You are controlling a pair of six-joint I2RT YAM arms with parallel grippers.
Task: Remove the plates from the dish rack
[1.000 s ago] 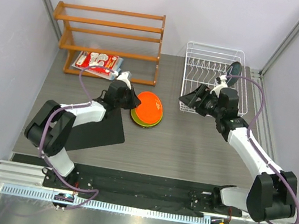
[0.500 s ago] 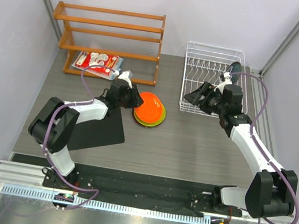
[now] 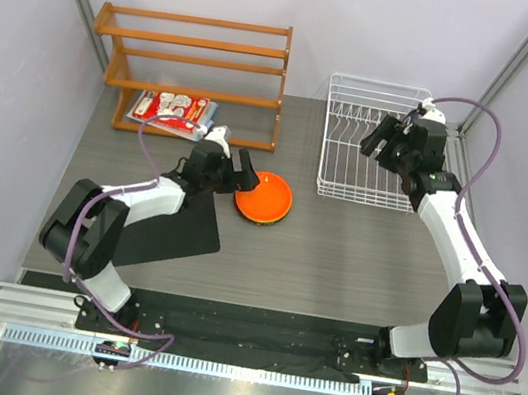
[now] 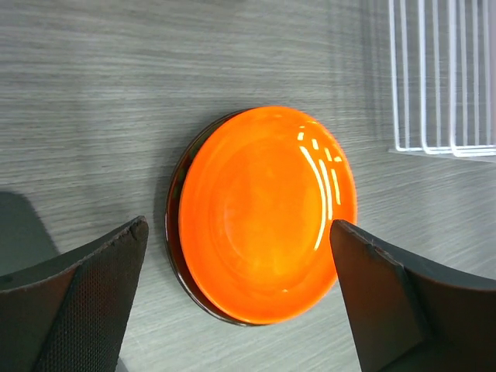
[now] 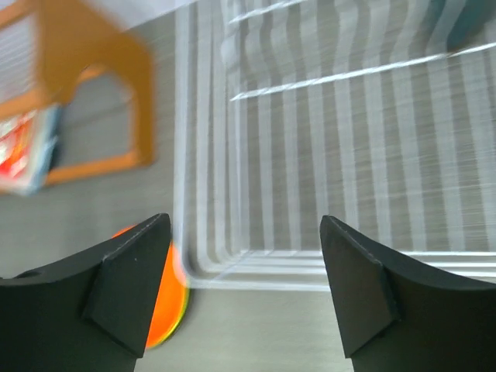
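While left claw [image 4: 239, 228], right claw [image 5: 244, 222] gape | one orange plate [image 3: 264, 198] | one dish rack [image 3: 364, 199]

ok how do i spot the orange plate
Find the orange wooden shelf at the back left. Just in front of its right end lies the orange plate. It is round and glossy, unlike the flat red-and-white booklet under the shelf.

The left arm [image 3: 148, 196] and right arm [image 3: 452, 224] share one build — white link shells, black joints, black bases. A purple cable [image 3: 497, 145] loops along each. Fingers [image 4: 85, 302] are matte black, textured wedges
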